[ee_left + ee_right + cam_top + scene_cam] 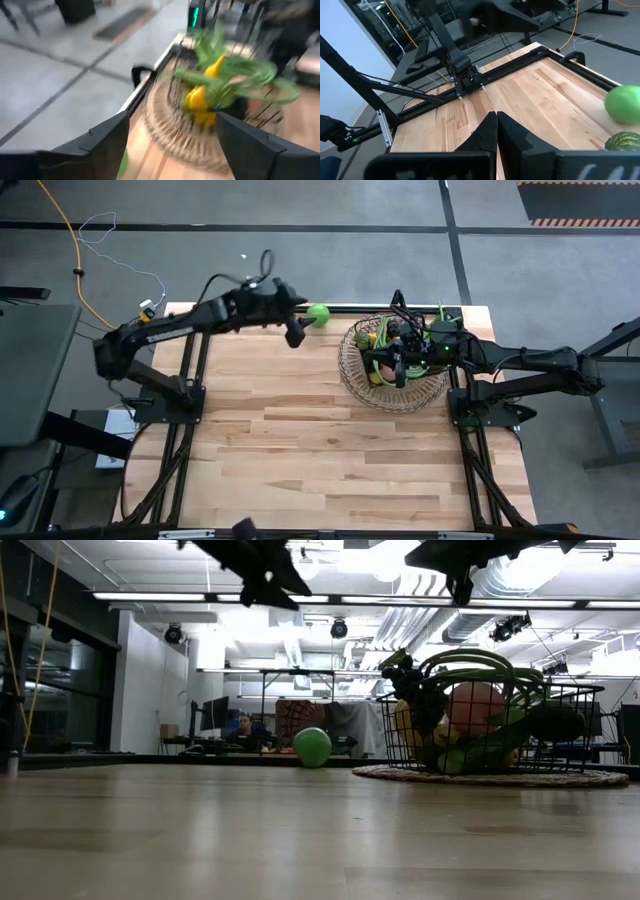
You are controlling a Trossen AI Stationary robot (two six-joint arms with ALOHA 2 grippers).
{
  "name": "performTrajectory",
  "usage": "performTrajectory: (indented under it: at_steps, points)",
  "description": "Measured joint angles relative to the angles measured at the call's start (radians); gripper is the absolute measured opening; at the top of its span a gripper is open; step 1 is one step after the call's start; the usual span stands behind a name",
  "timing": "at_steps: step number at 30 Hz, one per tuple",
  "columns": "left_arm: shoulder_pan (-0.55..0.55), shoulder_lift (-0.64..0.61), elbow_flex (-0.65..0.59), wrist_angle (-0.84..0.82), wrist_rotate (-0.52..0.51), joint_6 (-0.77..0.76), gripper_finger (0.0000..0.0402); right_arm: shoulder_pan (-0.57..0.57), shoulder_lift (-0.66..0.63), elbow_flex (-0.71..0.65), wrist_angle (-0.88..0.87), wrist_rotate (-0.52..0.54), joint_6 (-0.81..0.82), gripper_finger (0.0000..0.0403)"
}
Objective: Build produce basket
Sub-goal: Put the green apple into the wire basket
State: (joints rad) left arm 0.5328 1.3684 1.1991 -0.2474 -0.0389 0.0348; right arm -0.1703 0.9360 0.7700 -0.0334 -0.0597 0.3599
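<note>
The green apple (318,313) (312,747) (623,103) rests on the table by its far edge, left of the basket. The wire basket (352,370) (590,730) (165,107) holds a banana (200,97), long green beans (470,660), a pink peach (475,705) and other produce. My left gripper (295,332) (262,585) (172,120) is open, raised above the table close to the apple, facing the basket. My right gripper (400,360) (460,580) (496,117) hovers over the basket, shut on nothing. A dark green fruit (622,141) shows at its wrist view's edge.
The basket sits on a round woven mat (400,774) at the table's far right. The black table frame (345,308) runs along the far edge just behind the apple. Bare wood (300,440) spreads across the middle and near side. A person (243,730) sits in the room beyond.
</note>
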Motion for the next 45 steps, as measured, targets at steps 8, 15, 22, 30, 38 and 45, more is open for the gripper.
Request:
performTrajectory:
  at_steps: [8, 15, 22, 30, 38, 45]
  points:
    - [0.114, 0.345, 0.395, -0.414, 0.050, 0.073, 0.0299, 0.000, 0.000, 0.000, -0.003, 0.000, 0.002, 0.0000]
    - [0.179, 0.627, 0.640, -0.668, -0.107, -0.001, 0.0299, 0.000, 0.000, 0.000, -0.010, 0.001, 0.010, 0.0000]
    - [0.215, 0.730, 0.666, -0.721, -0.134, -0.005, 0.0299, 0.000, 0.000, 0.000, -0.028, 0.016, 0.010, 0.0000]
    - [0.262, 0.763, 0.667, -0.723, -0.116, -0.101, 0.0299, 0.000, 0.008, 0.000, -0.038, 0.026, 0.030, 0.0000]
    - [0.293, 0.765, 0.631, -0.700, -0.054, -0.142, 0.0299, 0.000, 0.048, 0.000, -0.037, 0.026, 0.056, 0.0000]
    - [0.313, 0.811, 0.626, -0.676, 0.040, -0.215, 0.0299, 0.000, 0.080, 0.000, -0.034, 0.010, 0.063, 0.0000]
